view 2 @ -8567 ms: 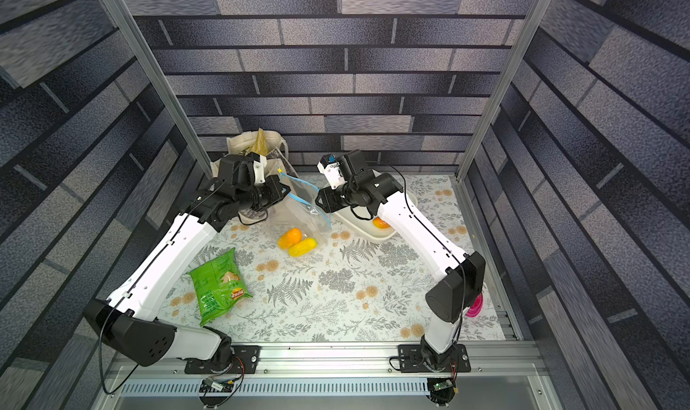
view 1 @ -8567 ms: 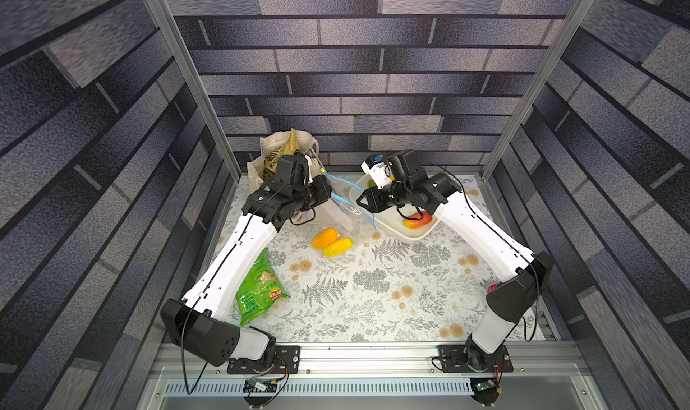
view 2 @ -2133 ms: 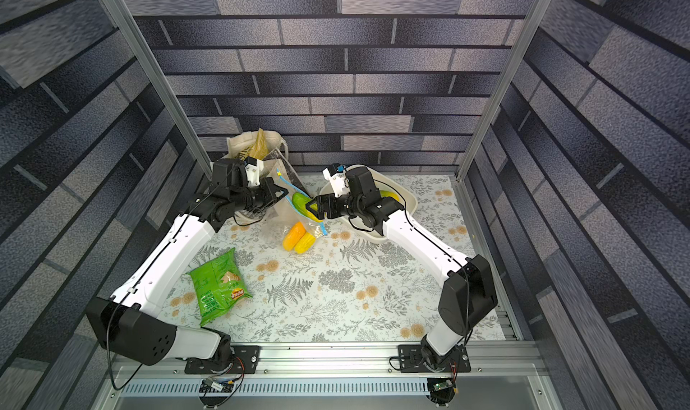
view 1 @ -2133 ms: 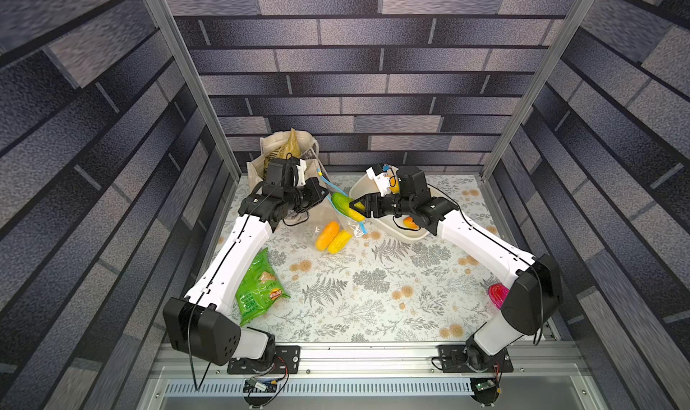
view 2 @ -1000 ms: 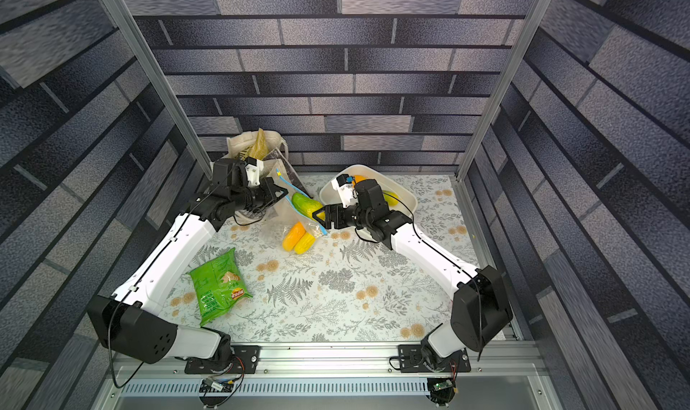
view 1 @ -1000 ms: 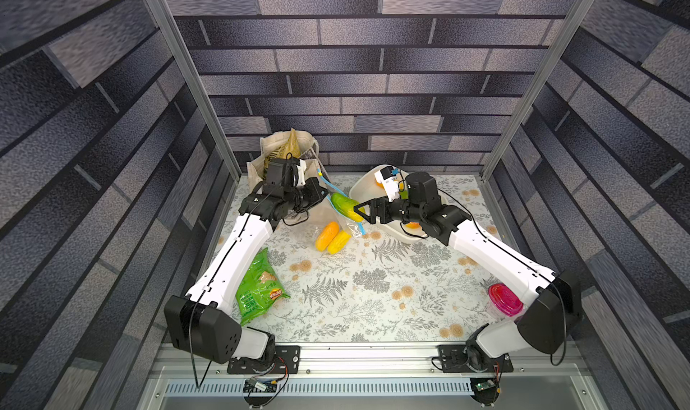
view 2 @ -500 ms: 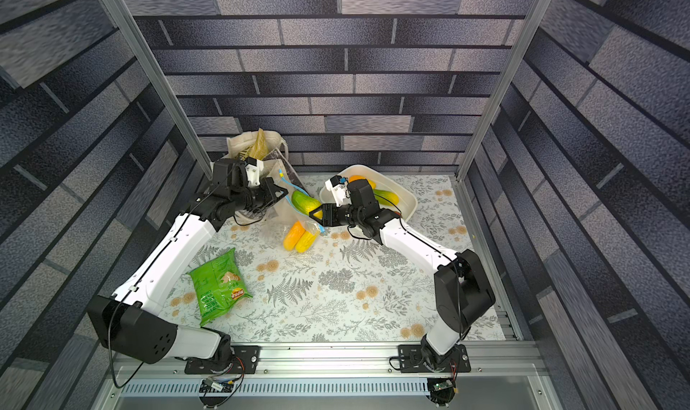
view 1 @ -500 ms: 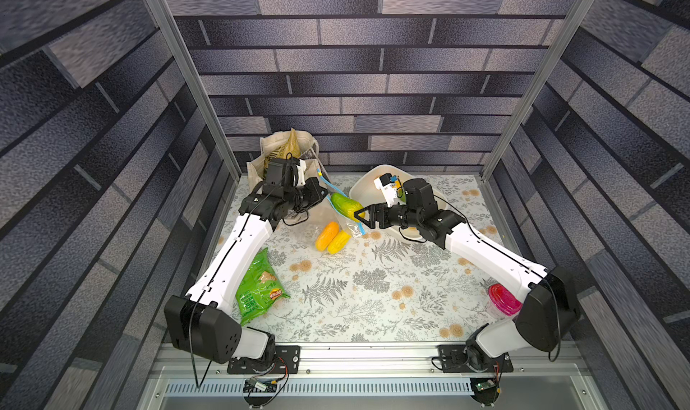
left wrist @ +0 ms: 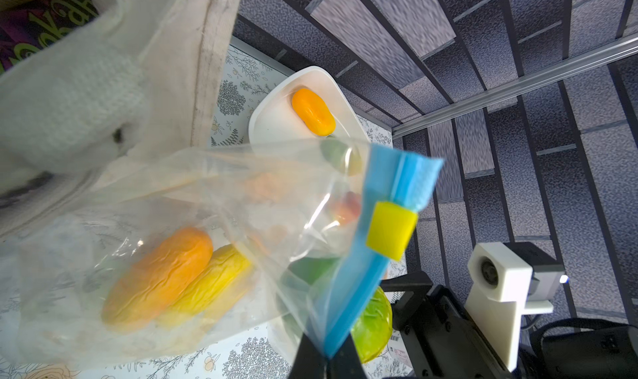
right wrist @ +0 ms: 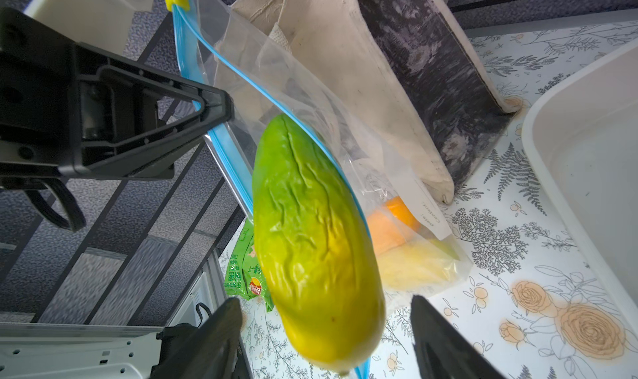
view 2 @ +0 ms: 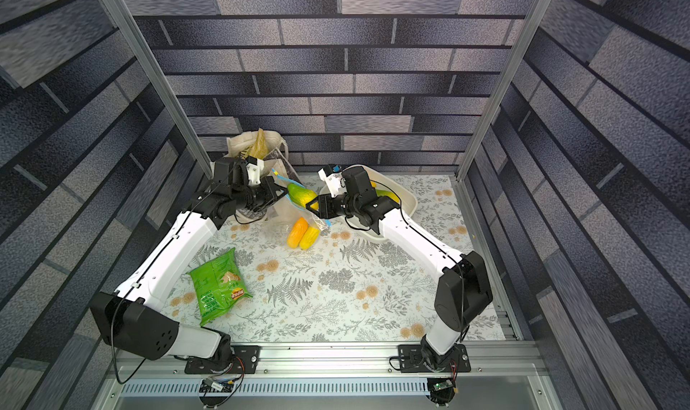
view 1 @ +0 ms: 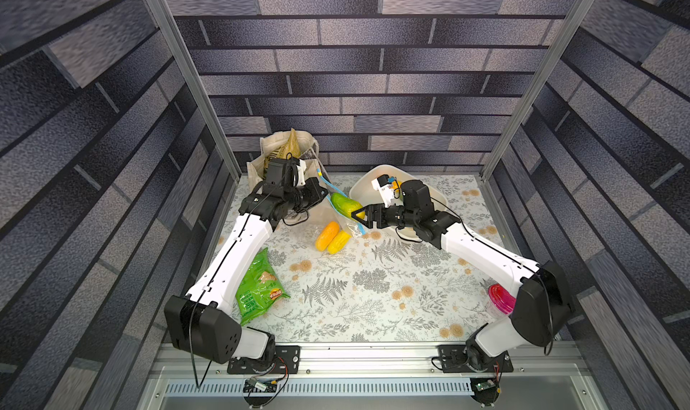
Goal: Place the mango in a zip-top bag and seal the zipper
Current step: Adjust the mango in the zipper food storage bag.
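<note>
While your left gripper (left wrist: pixel 324 355) pinches the light-blue zipper strip (left wrist: pixel 397 173) of the clear crinkly zip-top bag (left wrist: pixel 172 204), the wrinkled green-yellow mango (right wrist: pixel 310 222) lodges partway through the mouth, your right gripper (view 1: pixel 360 216) open around its end; push it fully in before sealing.

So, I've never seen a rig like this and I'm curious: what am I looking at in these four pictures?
Two white robot arms, each ending in a pincer-like gripper, work over a flower-patterned table. Two pictures look down from overhead. The other two come from cameras on the arms' wrists. The left gripper is shut on the blue zipper of a clear bag, holding its mouth up. A green mango sits in that mouth, between the fingers of the open right gripper, not gripped, it seems. Two more fruits, orange and yellow, lie in the bag. Also there: a white tub, a tote and a green crisp packet.
</note>
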You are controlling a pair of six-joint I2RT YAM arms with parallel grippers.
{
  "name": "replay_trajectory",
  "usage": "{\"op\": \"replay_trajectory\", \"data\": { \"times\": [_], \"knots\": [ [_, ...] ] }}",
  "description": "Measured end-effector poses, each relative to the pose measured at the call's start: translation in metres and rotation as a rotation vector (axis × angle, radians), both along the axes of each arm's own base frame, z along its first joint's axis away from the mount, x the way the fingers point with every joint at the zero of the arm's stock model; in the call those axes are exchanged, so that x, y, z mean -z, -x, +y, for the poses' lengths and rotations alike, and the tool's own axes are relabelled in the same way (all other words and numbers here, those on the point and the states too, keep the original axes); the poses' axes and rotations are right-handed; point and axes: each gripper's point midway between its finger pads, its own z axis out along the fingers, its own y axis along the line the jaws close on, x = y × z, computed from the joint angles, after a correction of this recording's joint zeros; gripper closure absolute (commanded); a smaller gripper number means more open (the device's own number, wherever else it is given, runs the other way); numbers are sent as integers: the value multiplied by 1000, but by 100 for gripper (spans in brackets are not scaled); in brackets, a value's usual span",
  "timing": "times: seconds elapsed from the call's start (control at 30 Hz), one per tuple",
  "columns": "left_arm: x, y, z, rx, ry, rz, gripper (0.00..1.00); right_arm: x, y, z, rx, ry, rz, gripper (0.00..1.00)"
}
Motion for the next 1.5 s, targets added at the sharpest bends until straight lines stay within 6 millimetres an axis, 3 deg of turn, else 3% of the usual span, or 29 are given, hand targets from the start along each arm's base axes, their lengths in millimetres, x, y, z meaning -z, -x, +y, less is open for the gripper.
{"op": "replay_trajectory", "data": {
  "times": [0.17,0.3,0.53,0.67,1.0,1.17,1.3,1.5],
  "knots": [
    [0,0,0,0,0,0,100,13,-8,10,-11,-8,47,45],
    [0,0,0,0,0,0,100,12,-9,18,-26,7,44,55],
    [0,-4,-2,3,2,2,100,-34,-8,21,-63,116,-83,57],
    [-3,-4,-2,3,3,-4,100,-42,-9,17,-107,226,-128,60],
    [-2,-3,-3,7,1,2,100,-27,5,15,-272,449,-155,44],
    [2,0,-9,26,4,10,100,-39,-4,21,-268,536,-235,46],
    [1,2,-12,37,7,9,100,-32,-7,23,-258,568,-235,48],
    [-1,4,-9,33,9,3,100,-15,-7,18,-185,545,-197,21]
  ]
}}
